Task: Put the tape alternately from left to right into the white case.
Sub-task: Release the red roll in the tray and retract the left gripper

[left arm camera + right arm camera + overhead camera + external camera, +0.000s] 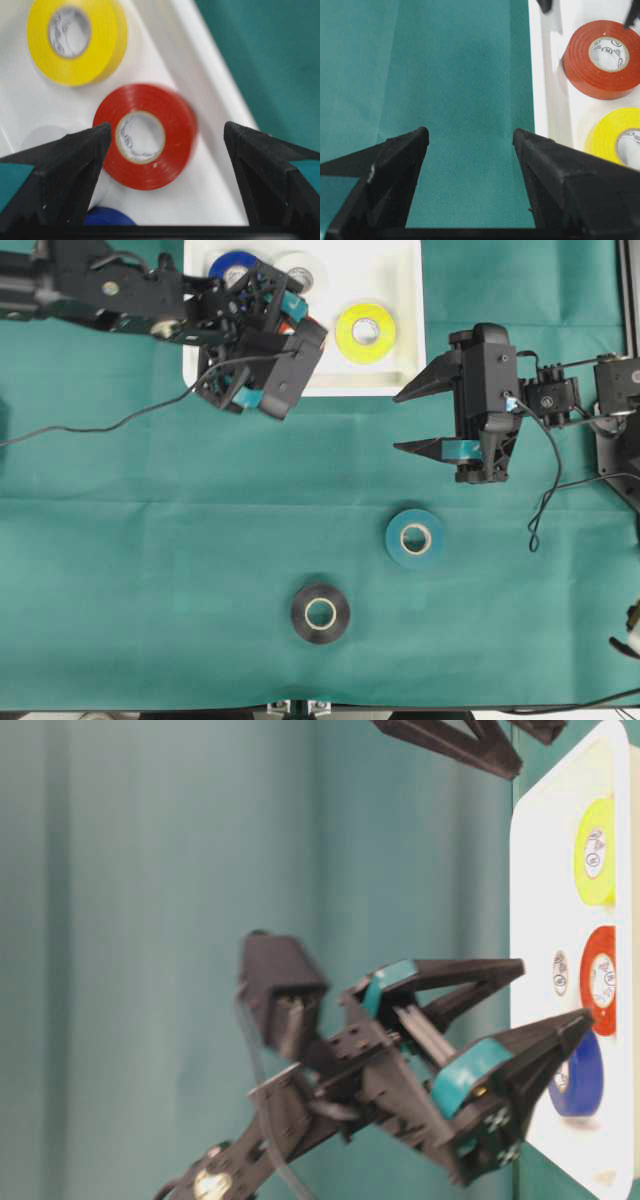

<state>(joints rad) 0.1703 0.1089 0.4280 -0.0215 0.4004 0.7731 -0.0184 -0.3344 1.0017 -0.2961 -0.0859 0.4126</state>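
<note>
Over the near rim of the white case (400, 360) the left tool (167, 145) hangs with its jaws spread wide and nothing between them; the red roll (145, 136) lies flat on the case floor directly beneath the gap, free of both fingers. Beside the red roll inside the case sit the yellow roll (365, 332), the blue roll (232, 264) and the white roll (300, 273), the last two partly hidden by the left arm in the overhead view. To the right of the case, over bare green cloth, the right tool (418, 420) also stands wide and empty. Well clear of the case on the table (120, 590) lie the teal roll (415, 538) and, further out, the black roll (320, 613), both flat with cores upward.

Judgement on handling: the rolls appear light, rigid rings with smooth, somewhat slick vinyl sides. A pinch across the outer diameter should hold; alternatively one finger inside the core and one outside. Lying flat, a roll may skate on the cloth if struck off-centre, so the fingers should come down evenly on both sides.
</note>
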